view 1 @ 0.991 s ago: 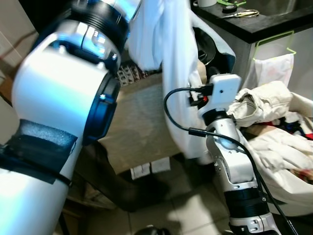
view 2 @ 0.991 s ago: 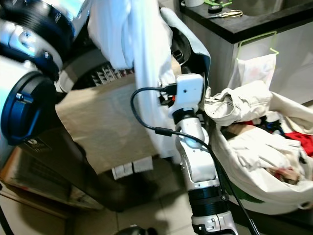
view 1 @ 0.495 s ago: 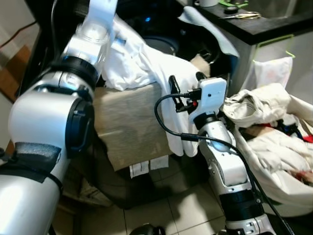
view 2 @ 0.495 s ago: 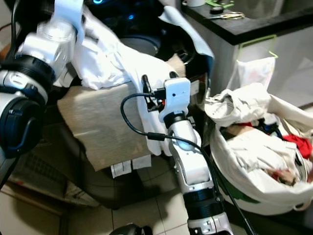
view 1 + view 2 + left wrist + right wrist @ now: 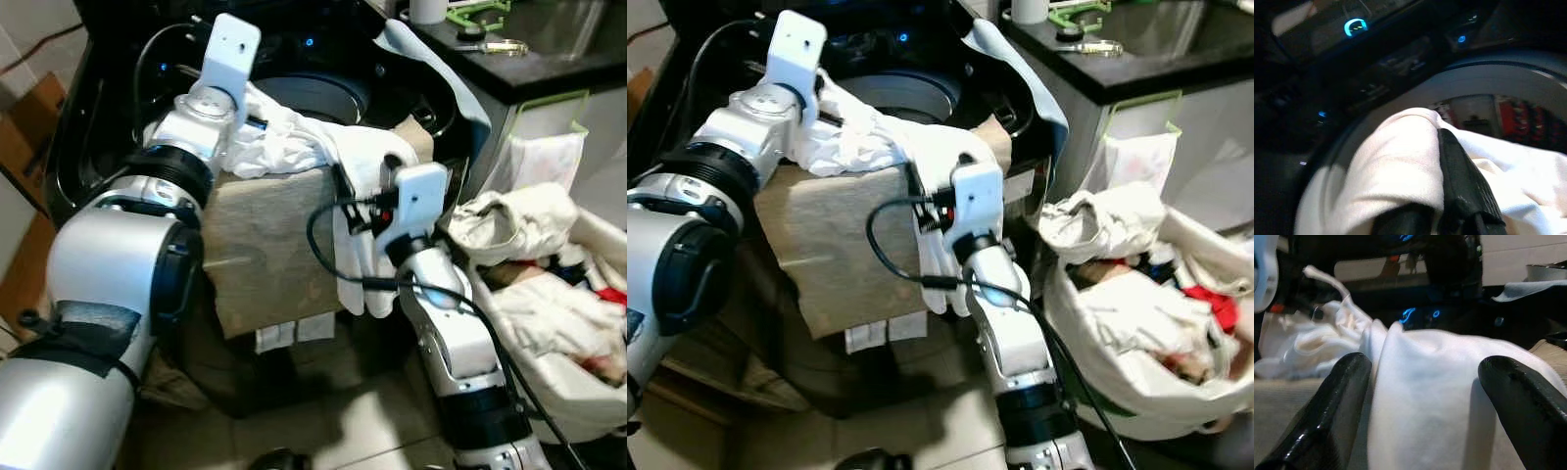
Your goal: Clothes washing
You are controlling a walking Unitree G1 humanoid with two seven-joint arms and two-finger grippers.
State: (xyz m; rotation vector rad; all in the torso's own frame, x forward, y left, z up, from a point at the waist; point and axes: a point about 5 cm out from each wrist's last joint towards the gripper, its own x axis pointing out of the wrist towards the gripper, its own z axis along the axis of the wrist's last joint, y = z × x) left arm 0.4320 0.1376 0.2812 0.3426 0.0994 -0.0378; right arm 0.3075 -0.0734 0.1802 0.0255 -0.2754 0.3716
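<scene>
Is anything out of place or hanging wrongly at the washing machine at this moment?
Yes. The white garment is not inside the drum: it lies over the machine's front rim and hangs down outside. The left gripper is shut on it near the drum; the right gripper is open around its hanging part.

Black countertop [image 5: 549, 73] at right, tiled floor [image 5: 343, 431] below, dim indoor light.

Head eyes look down at the washer [image 5: 323, 93]; both wrist views sit close over its white cloth [image 5: 1425, 382]
</scene>
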